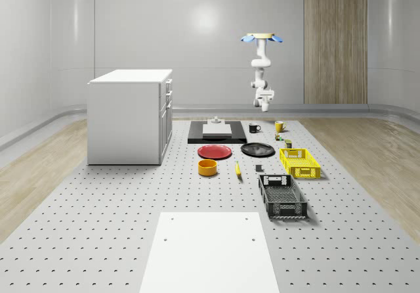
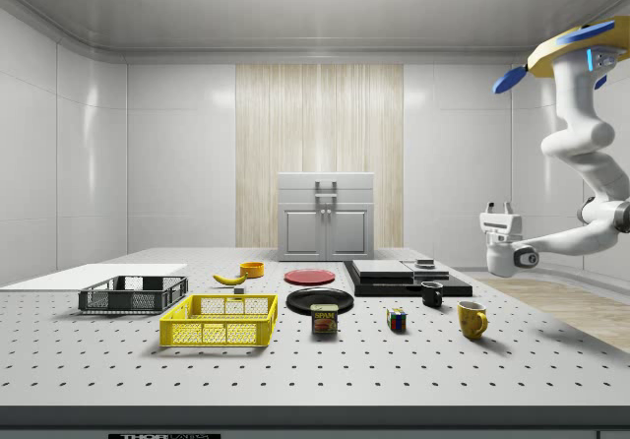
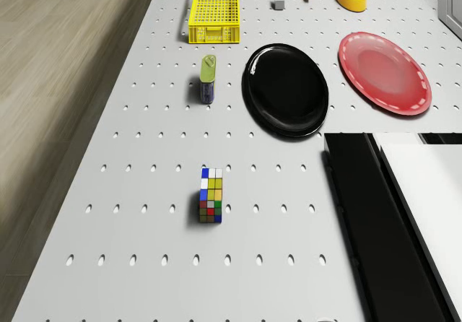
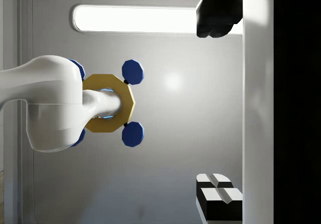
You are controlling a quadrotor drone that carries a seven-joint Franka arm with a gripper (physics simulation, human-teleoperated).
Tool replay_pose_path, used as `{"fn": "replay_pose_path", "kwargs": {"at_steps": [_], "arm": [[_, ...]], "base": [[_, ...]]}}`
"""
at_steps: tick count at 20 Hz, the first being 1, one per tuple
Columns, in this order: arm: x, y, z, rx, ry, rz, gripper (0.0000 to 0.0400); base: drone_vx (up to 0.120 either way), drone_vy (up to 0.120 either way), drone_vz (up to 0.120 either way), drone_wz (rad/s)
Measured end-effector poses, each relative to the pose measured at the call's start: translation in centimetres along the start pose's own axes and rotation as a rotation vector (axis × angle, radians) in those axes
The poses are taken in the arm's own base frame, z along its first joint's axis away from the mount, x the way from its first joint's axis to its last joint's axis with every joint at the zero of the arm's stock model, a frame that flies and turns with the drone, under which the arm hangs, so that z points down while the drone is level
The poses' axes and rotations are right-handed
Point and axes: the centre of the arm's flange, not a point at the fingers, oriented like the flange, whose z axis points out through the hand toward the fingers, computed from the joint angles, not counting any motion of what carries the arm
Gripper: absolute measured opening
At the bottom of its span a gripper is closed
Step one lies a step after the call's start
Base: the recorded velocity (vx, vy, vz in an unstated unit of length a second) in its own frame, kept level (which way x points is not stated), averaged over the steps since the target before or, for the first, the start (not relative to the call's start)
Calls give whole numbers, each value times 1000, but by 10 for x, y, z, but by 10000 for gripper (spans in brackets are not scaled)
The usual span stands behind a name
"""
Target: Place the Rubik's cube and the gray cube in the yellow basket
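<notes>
**Mia:** Where is the drone (image 1: 262,38)?

**Ben:** It hovers high in the air, just beyond the far end of the table (image 1: 98,227), past the yellow mug (image 1: 279,126).

**Mia:** And the gripper (image 2: 498,209)?

**Ben:** It hangs under the drone on the bent arm (image 2: 581,154). It points up, toward the ceiling. Its two fingers (image 4: 216,13) stand wide apart, with nothing between them.

**Mia:** Where is the Rubik's cube (image 3: 211,196)?

**Ben:** Down on the table, far below the gripper. In the side view it sits between a food can (image 2: 325,319) and the yellow mug, near the black mug (image 2: 432,293).

**Mia:** And the gray cube (image 3: 278,4)?

**Ben:** It is on the table too, just beside the yellow basket (image 1: 300,162), well away from the gripper. The basket has nothing in it.
</notes>
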Motion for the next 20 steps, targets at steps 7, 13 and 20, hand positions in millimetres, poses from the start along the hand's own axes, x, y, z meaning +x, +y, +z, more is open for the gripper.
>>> {"fn": "replay_pose_path", "kwargs": {"at_steps": [7, 13, 20], "arm": [[-1, 0, 0, 0, 7, 0, 400], [-2, -1, 0, -6, 20, 0, 400], [-6, -3, 0, -34, 56, -1, 400]], "base": [[120, 120, 0, 0], [120, 93, 0, 0], [120, 0, 0, 0]]}}
